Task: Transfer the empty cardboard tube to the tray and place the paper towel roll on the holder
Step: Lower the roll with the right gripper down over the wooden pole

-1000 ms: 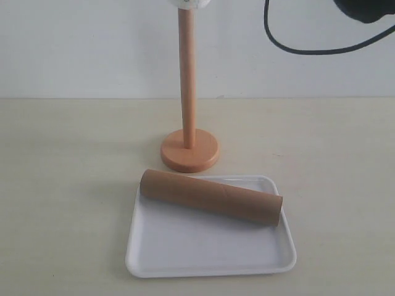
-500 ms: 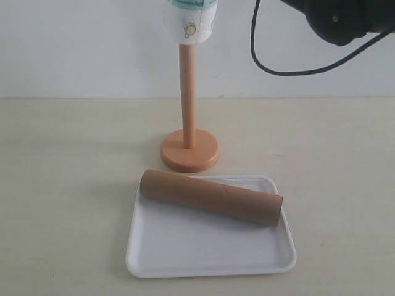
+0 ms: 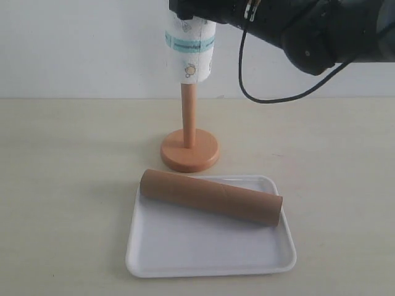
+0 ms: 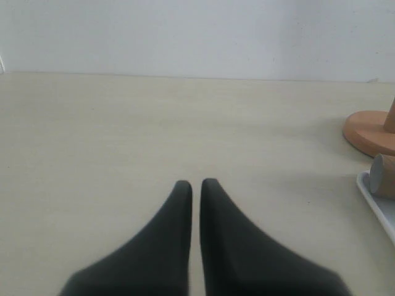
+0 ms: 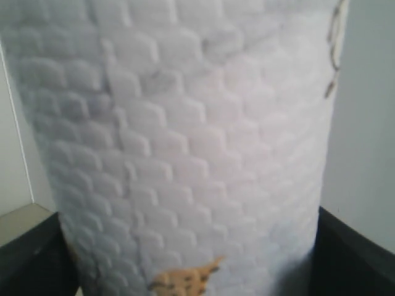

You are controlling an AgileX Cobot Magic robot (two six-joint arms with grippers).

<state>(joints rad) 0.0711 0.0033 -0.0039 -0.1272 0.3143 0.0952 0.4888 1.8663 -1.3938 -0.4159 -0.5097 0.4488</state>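
The brown cardboard tube (image 3: 211,197) lies slanted across the far part of the white tray (image 3: 210,250). The wooden holder (image 3: 189,117) stands behind the tray on its disc base. The paper towel roll (image 3: 189,48) is threaded over the top of the post, upright, its lower end high above the base. My right gripper (image 3: 191,11) grips the roll from the side; in the right wrist view the roll (image 5: 185,142) fills the space between the dark fingers (image 5: 31,262). My left gripper (image 4: 195,185) hovers over bare table, shut and holding nothing, not seen in the exterior view.
A black cable (image 3: 271,95) loops down from the right arm against the white back wall. The left wrist view catches the holder's base (image 4: 370,132), the tube's end (image 4: 382,176) and the tray's rim (image 4: 376,203) at its side.
The right arm has come down from above with the roll. The roll has slid further down over the post. Tube, tray and holder have stayed put.
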